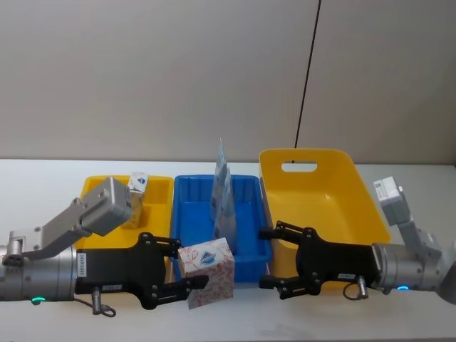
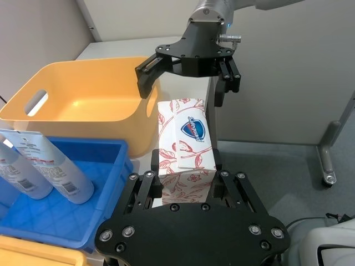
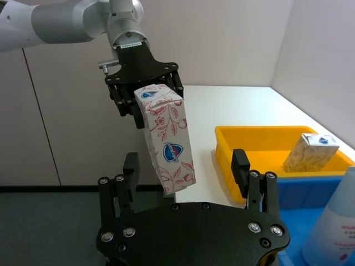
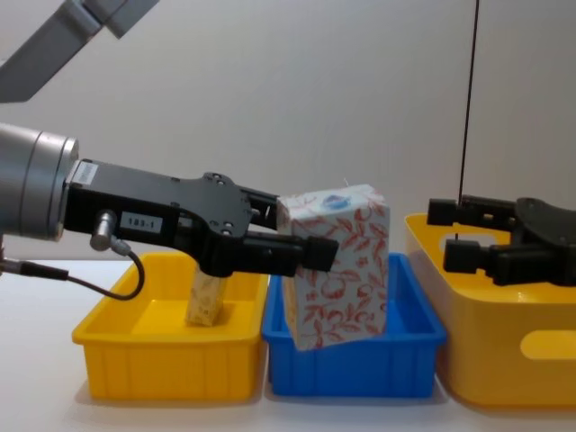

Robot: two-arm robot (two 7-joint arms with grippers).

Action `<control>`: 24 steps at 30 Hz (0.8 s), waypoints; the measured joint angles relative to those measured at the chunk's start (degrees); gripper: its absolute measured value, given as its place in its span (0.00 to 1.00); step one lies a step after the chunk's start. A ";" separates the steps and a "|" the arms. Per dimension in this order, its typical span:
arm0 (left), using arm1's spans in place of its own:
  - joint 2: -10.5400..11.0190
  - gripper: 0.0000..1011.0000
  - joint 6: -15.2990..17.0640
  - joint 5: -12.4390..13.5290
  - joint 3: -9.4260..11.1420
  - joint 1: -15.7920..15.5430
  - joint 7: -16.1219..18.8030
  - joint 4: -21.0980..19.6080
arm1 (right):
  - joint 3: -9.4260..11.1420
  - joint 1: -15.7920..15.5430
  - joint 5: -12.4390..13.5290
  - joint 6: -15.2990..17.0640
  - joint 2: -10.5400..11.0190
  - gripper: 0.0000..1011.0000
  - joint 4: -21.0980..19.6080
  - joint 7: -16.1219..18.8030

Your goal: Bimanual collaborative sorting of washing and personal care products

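a leaf-print pack [image 1: 137, 187] in the small yellow bin [image 1: 160, 184] is half hidden behind the left arm. pointed pouches [image 1: 224, 196] are stood in the blue bin [image 1: 192, 214], beside the large yellow bin [image 1: 335, 192]. a safeguard pack [image 1: 212, 267] is clamped, tilted, in the left hand [image 1: 187, 265] near the front edge of the bench [image 1: 43, 185], before the blue bin. the right hand [image 1: 265, 258] is held spread apart, facing it, not touching.

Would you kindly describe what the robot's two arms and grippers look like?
Both arms are silver-grey cylinders with teal lights. The left gripper and right gripper are black, screw-studded, each with a looped dark cable; the left carries a white numbered label.
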 joint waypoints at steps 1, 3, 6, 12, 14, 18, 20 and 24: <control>0.00 0.42 0.00 0.00 0.00 0.00 0.00 0.00 | -0.15 0.13 0.00 -0.05 -0.11 0.99 0.15 0.07; 0.00 0.42 0.00 0.00 0.00 0.00 0.00 0.00 | -0.54 0.41 -0.08 -0.23 -0.33 0.99 0.44 0.21; 0.00 0.42 0.00 0.00 0.00 0.00 0.00 0.00 | -1.19 0.82 -0.40 -0.51 -0.62 0.99 0.83 0.33; 0.00 0.42 0.00 0.00 0.00 0.00 0.00 0.00 | -2.31 1.58 -1.29 -1.22 -1.18 0.99 1.77 0.61; 0.00 0.42 0.00 0.00 0.00 0.00 0.00 0.00 | -2.59 1.77 -1.55 -1.48 -1.30 0.99 2.01 0.68; 0.00 0.42 0.00 0.00 0.00 0.00 0.00 0.00 | -3.45 2.44 -2.47 -2.50 -1.66 0.99 2.81 0.71; 0.00 0.42 0.00 0.00 0.00 0.00 0.00 0.00 | -3.76 2.75 -2.80 -2.90 -1.81 0.99 3.19 0.70; 0.00 0.42 0.00 0.00 0.00 0.00 0.00 0.00 | -4.34 3.54 -3.68 -4.12 -2.25 0.99 4.27 0.56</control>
